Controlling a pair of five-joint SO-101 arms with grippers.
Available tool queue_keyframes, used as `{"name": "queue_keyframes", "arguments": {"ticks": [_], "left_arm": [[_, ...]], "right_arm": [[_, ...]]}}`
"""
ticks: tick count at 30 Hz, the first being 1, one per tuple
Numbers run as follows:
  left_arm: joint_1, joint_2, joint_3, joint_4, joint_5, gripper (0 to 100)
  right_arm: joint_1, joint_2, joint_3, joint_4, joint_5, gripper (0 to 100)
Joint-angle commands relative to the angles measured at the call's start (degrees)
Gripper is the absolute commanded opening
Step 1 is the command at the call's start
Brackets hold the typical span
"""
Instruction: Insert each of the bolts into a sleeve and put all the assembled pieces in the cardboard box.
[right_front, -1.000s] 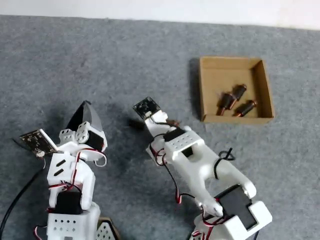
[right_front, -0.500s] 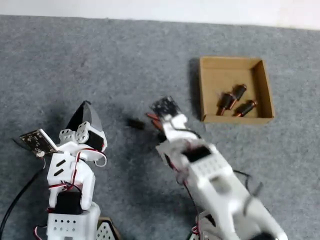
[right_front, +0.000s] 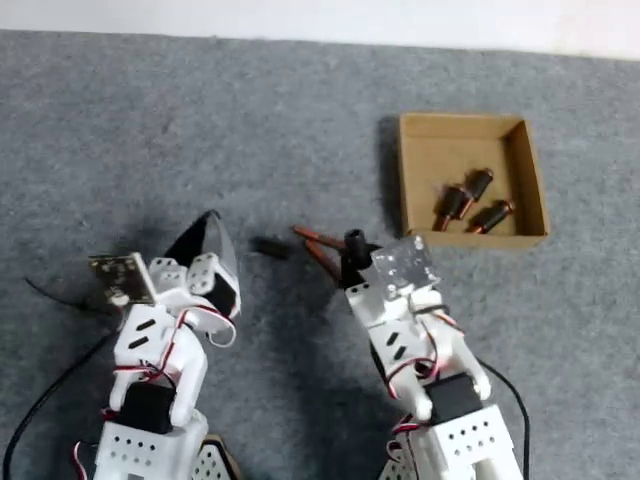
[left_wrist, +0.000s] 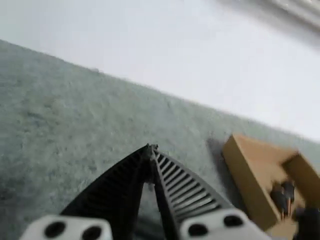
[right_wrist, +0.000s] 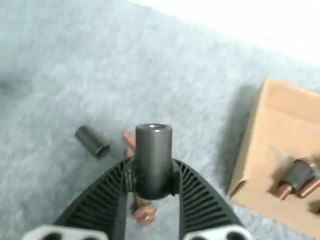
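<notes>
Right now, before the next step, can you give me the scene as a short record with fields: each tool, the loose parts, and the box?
Right tool: shut on a dark sleeve, which stands upright between its fingers
Left tool: shut, holding nothing
Loose parts: one loose sleeve and two bolts lying on the grey mat, close to the right tool
Box: three assembled pieces inside
Left to do: two bolts not yet in sleeves
</notes>
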Motion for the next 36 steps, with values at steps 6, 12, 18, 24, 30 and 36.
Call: {"name": "queue_keyframes", "arguments": {"ticks": [6,12,18,24,30,36], "left_arm": [[5.14,-0.04,-1.63,3.43,-6.77,1],[6.29,12.44,-7.96,4.31,-9.32,1],[2.59,44.97,-22.64,-4.40,-9.49,1],[2.68,74.68,-41.36,-4.66,-11.52,1],[6.90,88.40,-54.11,4.40,-31.65,1],[16.84,90.07,-58.86,17.49,-55.91,1]], "right_arm": [[5.93,-6.55,0.31,-1.36,0.26,0.4],[7.43,-10.15,2.68,-1.36,0.18,0.4],[7.52,-15.87,7.34,-1.71,0.18,0.5],[8.40,-19.21,8.31,-1.71,0.18,0.5],[11.12,-19.12,8.31,-3.74,0.18,0.5],[11.30,-19.12,8.40,-4.09,0.18,0.5]]}}
